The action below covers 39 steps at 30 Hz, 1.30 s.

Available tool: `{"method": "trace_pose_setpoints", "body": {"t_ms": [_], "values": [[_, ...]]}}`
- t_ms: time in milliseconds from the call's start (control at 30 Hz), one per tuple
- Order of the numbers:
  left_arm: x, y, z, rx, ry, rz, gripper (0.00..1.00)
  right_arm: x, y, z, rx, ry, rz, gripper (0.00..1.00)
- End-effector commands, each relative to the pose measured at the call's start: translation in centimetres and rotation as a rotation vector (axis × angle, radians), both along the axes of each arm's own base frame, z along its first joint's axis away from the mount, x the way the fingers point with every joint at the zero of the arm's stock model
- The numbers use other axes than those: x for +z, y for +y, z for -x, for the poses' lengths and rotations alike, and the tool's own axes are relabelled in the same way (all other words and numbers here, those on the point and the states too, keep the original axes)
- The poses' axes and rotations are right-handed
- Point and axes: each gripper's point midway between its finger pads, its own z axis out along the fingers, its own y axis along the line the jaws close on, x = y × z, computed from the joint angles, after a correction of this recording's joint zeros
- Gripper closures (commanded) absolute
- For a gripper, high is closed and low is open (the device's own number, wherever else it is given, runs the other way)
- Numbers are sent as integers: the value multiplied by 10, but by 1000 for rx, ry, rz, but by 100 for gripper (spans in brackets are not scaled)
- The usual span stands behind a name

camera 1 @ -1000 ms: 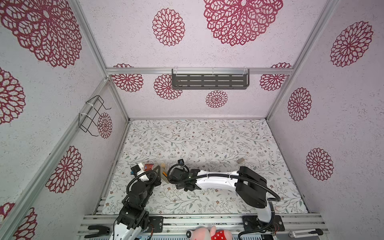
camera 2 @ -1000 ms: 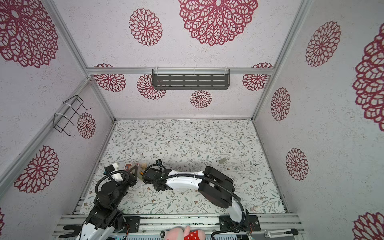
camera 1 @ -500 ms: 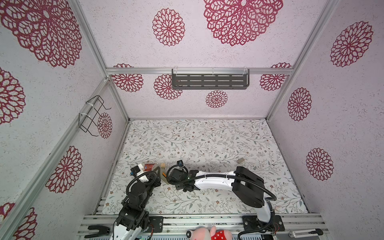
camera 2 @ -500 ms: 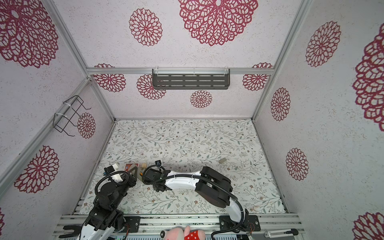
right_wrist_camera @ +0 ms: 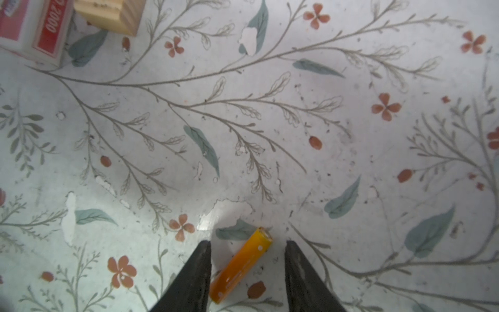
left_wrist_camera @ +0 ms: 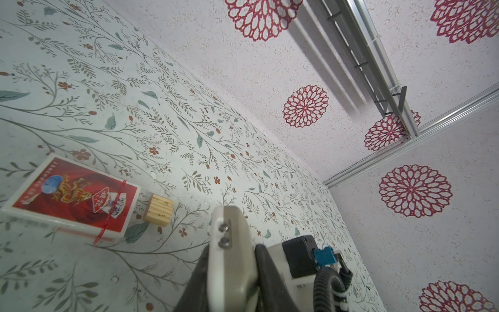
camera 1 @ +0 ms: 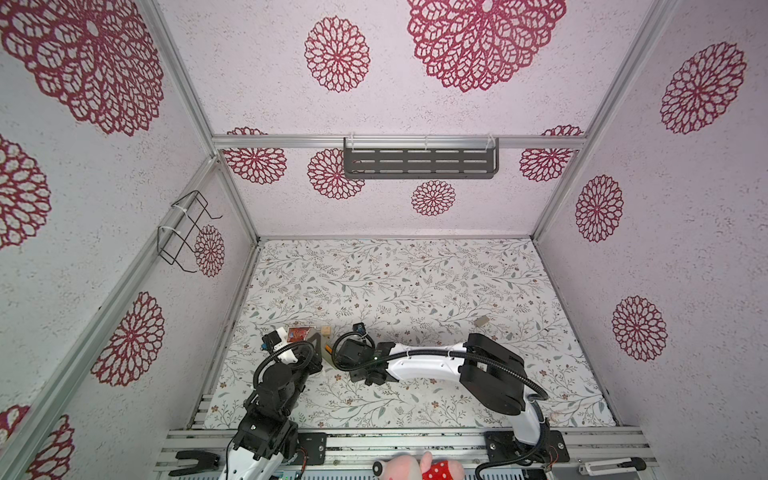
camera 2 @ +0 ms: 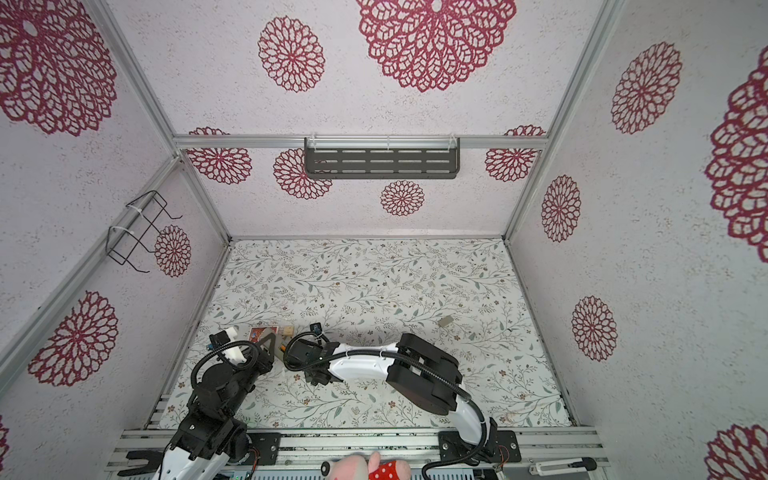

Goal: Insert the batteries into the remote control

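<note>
Lying flat on the flowery bench (right_wrist_camera: 351, 129), the small orange metal-tipped battery (right_wrist_camera: 240, 266) sits right between the right jaws, on the bench's near left part. Its long side is slanted across the gap, not straight. The right arm (camera 1: 419, 365) is the nearer one. Its jaws are spread apart and hold nothing; one looks just beside the battery's end. The left jaws are pinching the slim white and beige plastic remote control (left_wrist_camera: 232, 259).
</note>
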Motion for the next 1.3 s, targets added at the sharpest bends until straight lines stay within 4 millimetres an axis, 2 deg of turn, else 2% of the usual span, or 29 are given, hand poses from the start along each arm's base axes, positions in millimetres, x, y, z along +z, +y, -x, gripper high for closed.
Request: {"method": "trace_pose_setpoints", "body": {"t_ms": [0, 267, 467, 767, 1033, 1267], "values": [[6, 0, -4, 5, -31, 15, 100, -15, -6, 7, -9, 34, 21, 57], [-1, -1, -7, 8, -17, 12, 100, -21, -5, 10, -5, 52, 6, 64], [3, 2, -7, 16, -28, -3, 100, -22, -8, 11, 0, 56, 12, 68], [0, 4, -9, 28, -22, -15, 100, -31, -19, 14, 2, 64, 40, 73], [-4, -8, -15, -20, -10, -4, 100, -31, -36, 18, 26, 49, 72, 90], [5, -20, -16, -83, -35, 13, 100, -31, -42, 27, 125, 55, 130, 92]]}}
